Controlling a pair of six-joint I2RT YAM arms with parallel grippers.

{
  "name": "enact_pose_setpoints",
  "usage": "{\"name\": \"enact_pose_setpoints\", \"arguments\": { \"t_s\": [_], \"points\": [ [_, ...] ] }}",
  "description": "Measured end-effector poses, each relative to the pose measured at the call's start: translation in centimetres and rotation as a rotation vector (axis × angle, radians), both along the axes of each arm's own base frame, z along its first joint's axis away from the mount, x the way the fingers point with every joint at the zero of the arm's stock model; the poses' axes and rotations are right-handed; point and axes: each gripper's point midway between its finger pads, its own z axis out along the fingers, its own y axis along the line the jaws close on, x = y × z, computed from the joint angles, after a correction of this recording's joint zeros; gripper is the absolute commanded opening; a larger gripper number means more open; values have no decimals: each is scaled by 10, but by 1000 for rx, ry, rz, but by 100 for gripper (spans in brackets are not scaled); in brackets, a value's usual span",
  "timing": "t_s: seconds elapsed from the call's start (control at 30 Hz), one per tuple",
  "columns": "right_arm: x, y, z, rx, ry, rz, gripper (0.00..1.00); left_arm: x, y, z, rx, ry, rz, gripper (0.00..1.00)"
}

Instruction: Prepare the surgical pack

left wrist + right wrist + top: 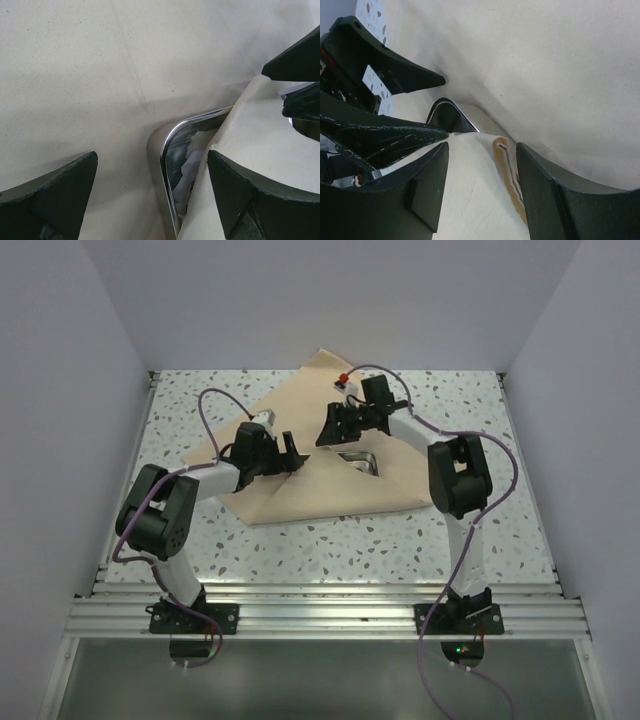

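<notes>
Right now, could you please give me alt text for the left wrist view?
The rounded corner of a small rectangular steel tray shows from under a fold of large beige cloth sheet, white gauze packets inside. The left hand hangs open above, one dark finger either side.

Matt cloth (pixel 90 70), glossy steel tray (pixel 170 149)

The cloth sheet (pixel 300 495) lay spread on the table (pixel 420 550), toward the back and middle. The steel tray (pixel 358 460) sat on the cloth, right of its centre. A fold (pixel 250 130) of the cloth lay over part of the tray, and gauze packets (pixel 192 167) lay inside it. The left hand (pixel 292 455) stood just left of the tray and the right hand (pixel 328 432) just behind it, the two near each other above the cloth.
</notes>
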Motion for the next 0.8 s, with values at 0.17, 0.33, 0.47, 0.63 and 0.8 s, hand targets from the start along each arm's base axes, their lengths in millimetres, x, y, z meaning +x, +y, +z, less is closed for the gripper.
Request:
{"name": "enact_pose_setpoints", "arguments": {
  "t_s": [0.17,0.33,0.47,0.63,0.8],
  "points": [
    [-2,-2,-13,-22,17,7,42,1,0,1,-1,-3,0,95],
    [-4,-3,-18,-32,29,9,28,2,-1,2,-2,-5,0,95],
    [-5,-4,-19,-40,36,15,14,2,-1,2,-2,-6,-1,95],
    [-3,-7,-18,-63,36,3,0,2,-1,3,-3,-6,-1,95],
    [9,-11,-17,-115,33,-40,0,2,-1,3,-2,-6,-2,95]
  ]
}}
